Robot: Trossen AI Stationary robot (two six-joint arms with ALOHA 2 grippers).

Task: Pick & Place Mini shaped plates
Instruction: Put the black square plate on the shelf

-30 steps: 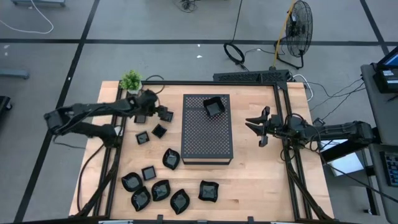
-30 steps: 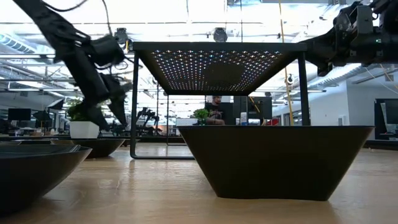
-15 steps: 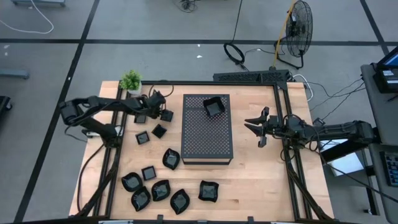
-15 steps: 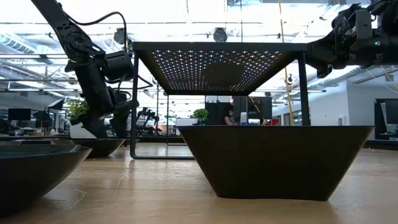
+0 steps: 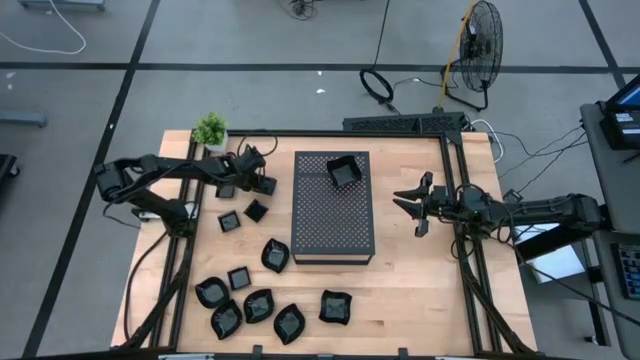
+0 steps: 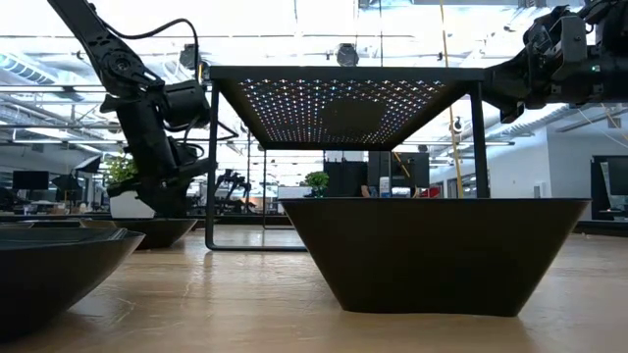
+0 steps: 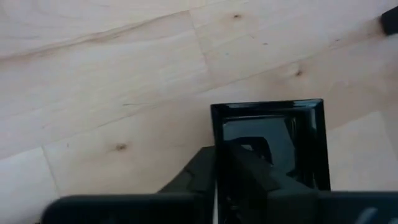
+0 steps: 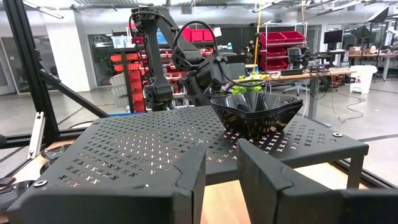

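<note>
One square mini plate (image 7: 273, 140) on the wooden table (image 5: 410, 290), left of the perforated box (image 5: 333, 215) | left gripper (image 5: 262, 183) clamped on its rim | another plate (image 5: 343, 172) atop the box | more plates (image 5: 270, 305) scattered near the front edge | right gripper (image 5: 412, 200) hovers right of the box, fingers (image 8: 180, 183) apart, holding nothing

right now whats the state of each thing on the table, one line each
left tool: shut on the square plate's rim
square plate: flat on the wood, rim gripped
right tool: open, holding nothing, right of the box
box: upright mid-table, perforated top
stacked plates: nested on the box's back corner
loose plates: scattered upright near the table's front left
plant: upright at the back left corner
</note>
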